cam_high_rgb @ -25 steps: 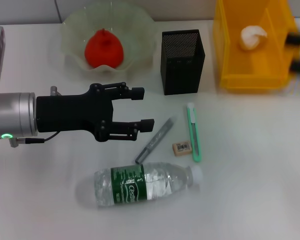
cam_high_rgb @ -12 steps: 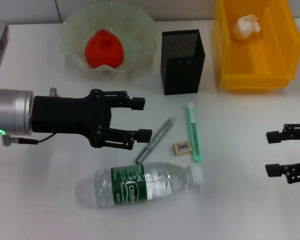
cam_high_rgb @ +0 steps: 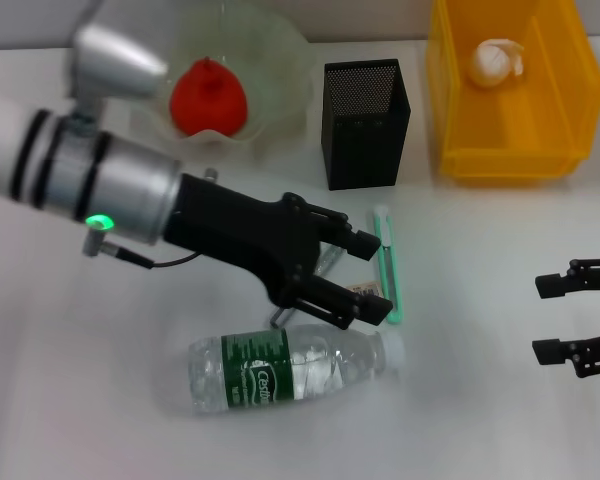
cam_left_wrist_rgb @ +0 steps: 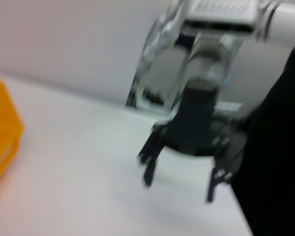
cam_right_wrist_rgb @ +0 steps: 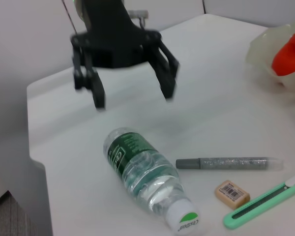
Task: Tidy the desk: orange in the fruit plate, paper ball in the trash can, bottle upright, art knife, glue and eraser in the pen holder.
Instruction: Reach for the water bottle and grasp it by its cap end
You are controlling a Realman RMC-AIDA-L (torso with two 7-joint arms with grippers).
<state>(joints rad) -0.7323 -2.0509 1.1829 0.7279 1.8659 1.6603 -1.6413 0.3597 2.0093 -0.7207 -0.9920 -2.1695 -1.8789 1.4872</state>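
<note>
1. White counter (cam_high_rgb: 480, 420) fills the head view.
2. Left claw (cam_high_rgb: 372, 275), fingers spread and grasping nothing, hovers at centre over the eraser (cam_high_rgb: 365, 288), above the lying bottle (cam_high_rgb: 290, 368).
3. Right claw (cam_high_rgb: 560, 320), released, waits at the right edge.

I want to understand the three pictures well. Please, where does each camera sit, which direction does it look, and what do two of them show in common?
Head view: above the desk, looking down; both arms show, left gripper over the eraser, right gripper at the desk's right edge.
Left wrist view: low, looking across the bare desk at the right gripper; own fingers unseen.
Right wrist view: low, facing the bottle, glue, eraser, art knife and left gripper.
Shared: head and right wrist views both show the lying bottle.
</note>
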